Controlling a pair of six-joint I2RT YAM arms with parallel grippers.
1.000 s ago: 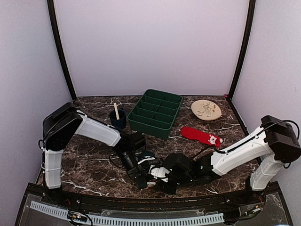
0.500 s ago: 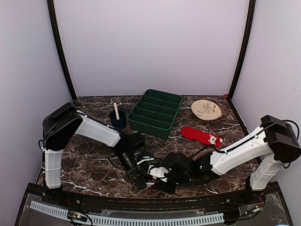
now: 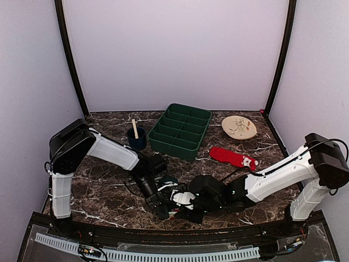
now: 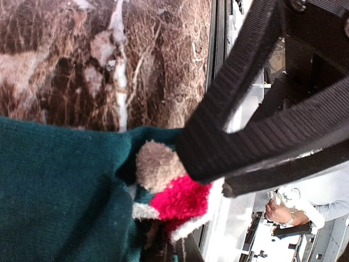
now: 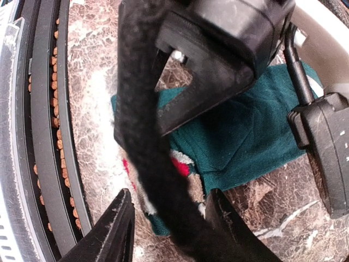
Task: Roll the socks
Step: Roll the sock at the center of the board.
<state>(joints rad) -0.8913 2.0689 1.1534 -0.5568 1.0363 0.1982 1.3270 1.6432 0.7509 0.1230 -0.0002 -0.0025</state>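
Left gripper (image 4: 185, 155): jaws drawn together, the tips pinching the edge of the teal sock (image 4: 60, 191), where a fuzzy red, white and beige patch (image 4: 174, 196) shows. Right gripper (image 5: 170, 236): fingers apart and holding nothing, straddling the left finger and the same sock edge.

The teal sock lies flat and unrolled on the marble table (image 3: 109, 191), close to the near rail (image 5: 46, 136). The red sock (image 3: 233, 158) lies well apart, near the green tray (image 3: 173, 146).

Probable faults:
1. The pinch takes only the hem, so a pull while rolling may slip the fabric free.
2. If the right gripper closes here, it may clamp the left finger instead of the fabric.
3. Rolling toward the rail may push the sock off the table.
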